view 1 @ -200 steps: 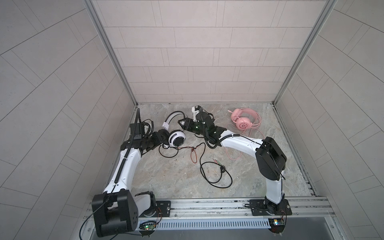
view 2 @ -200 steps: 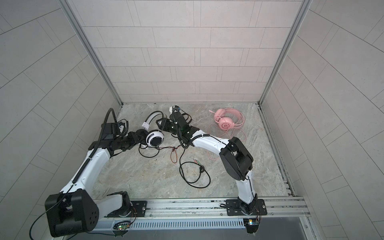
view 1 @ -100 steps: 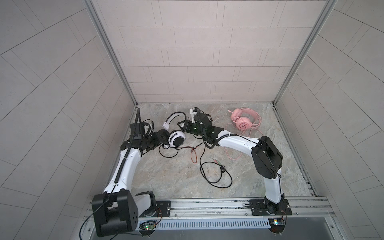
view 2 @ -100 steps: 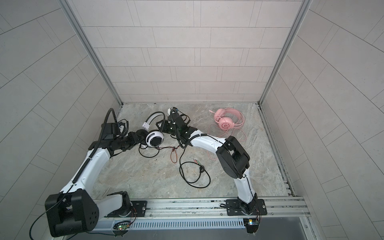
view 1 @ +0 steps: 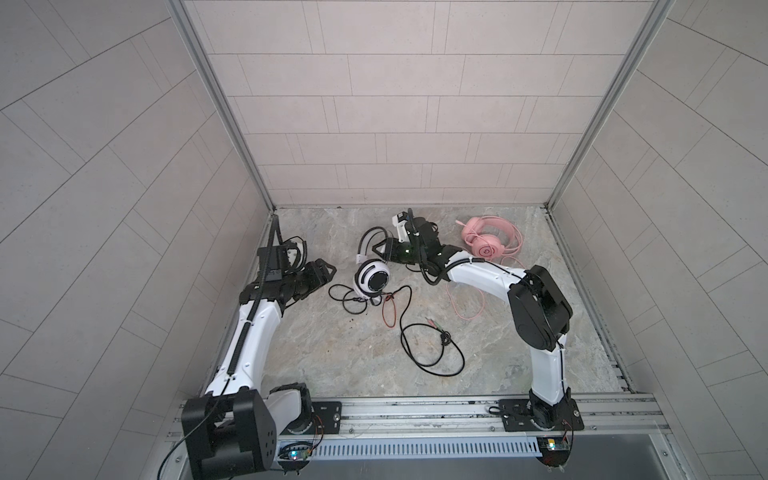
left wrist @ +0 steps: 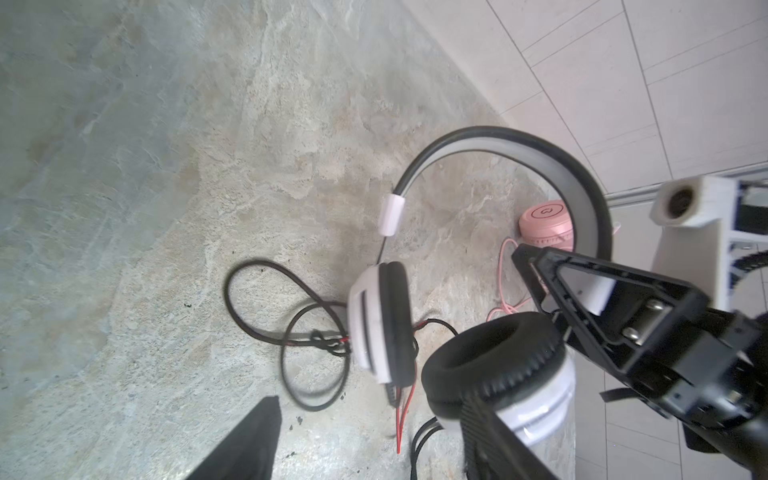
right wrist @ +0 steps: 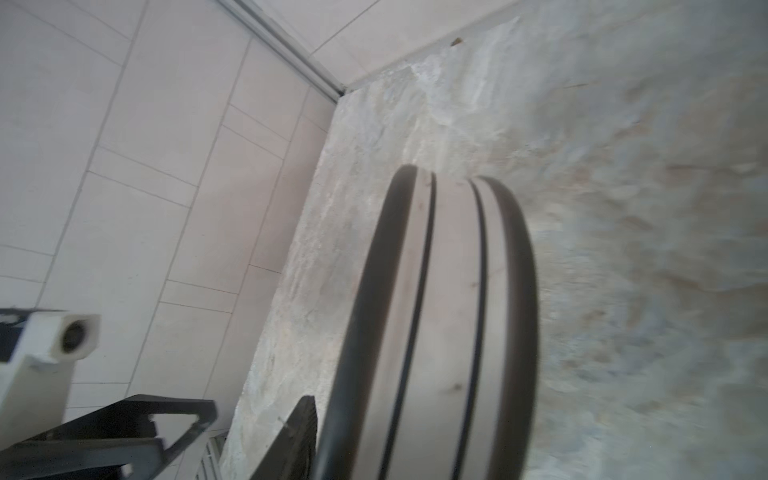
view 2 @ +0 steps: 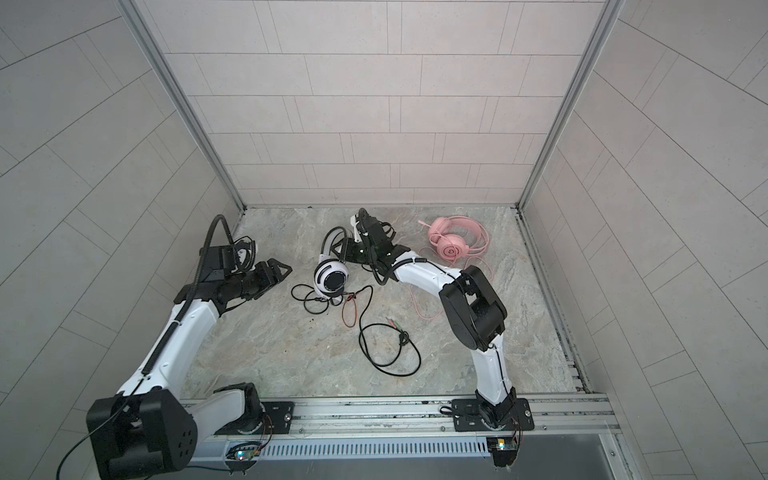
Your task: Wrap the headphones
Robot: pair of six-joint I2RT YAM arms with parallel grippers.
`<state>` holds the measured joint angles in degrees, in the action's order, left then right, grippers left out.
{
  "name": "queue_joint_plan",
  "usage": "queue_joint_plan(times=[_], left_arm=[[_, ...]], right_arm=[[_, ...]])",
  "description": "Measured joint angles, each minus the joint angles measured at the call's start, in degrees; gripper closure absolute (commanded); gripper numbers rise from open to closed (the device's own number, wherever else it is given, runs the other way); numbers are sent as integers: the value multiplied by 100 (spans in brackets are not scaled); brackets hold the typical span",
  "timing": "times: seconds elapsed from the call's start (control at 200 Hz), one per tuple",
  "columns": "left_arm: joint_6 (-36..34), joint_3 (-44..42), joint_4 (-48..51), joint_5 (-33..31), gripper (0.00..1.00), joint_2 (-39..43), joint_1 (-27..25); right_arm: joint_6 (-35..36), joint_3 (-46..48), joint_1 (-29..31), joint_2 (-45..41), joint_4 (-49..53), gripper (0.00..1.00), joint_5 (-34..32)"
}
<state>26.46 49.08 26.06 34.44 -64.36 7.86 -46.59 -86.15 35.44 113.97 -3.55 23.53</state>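
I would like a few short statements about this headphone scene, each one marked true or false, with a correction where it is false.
1. The pink headphones lie on the tabletop, and no gripper touches them. True.
2. The right gripper has its jaws closed on the headband of the white-and-black headphones. True.
3. The left gripper holds an ear cup. False: its jaws stand open, apart from those headphones.
4. The black cable is wound around the headband. False: it lies in loose loops on the tabletop.
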Motion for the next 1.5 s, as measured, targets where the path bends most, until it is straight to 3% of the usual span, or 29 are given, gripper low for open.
queue_joint_plan(times=[0.235, 0.5, 0.676, 0.851, 1.151, 1.501], left_arm=[[-46, 0, -72, 35, 25, 90, -2], [-109, 24, -229, 122, 27, 179, -175], [-254, 120, -525, 348, 29, 153, -927], [-671, 409, -595, 151, 32, 96, -1878], [-1292, 743, -343, -398, 36, -151, -2413], [-1812, 1139, 216, -973, 49, -404, -2942]], right_arm=[[1110, -400, -511, -170, 1502, 67, 824], [2651, -1392, -581, -538, 3545, 67, 1834], [3462, -1600, -553, -750, 4553, 67, 2430], [4157, -1641, -463, -750, 5421, 67, 2785], [4758, -1705, -291, -750, 6065, 66, 3320], [5071, -1757, -225, -767, 6177, 67, 3773]])
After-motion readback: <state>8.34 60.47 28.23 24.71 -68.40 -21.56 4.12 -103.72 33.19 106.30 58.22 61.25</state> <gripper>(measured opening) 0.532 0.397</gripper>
